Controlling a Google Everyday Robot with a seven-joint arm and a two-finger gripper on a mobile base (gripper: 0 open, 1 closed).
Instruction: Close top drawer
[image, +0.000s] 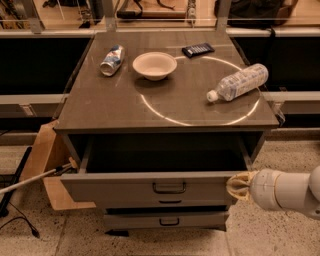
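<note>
Against right end of open top drawer, fingers pressed together.

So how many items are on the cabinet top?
4: can back left, bowl beside it, dark packet at the back, bottle lying at right. Gripper at the right front corner of the open top drawer.

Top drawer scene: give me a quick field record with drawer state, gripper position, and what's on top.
top drawer: pulled open, interior dark, contents not visible
handle: centre of the front, free
gripper: at the right end of the drawer front, apparently touching it
cabinet top: can lying back left, bowl upright, water bottle lying right, dark flat item at the back
lower drawer: closed
task status: not yet closed
</note>
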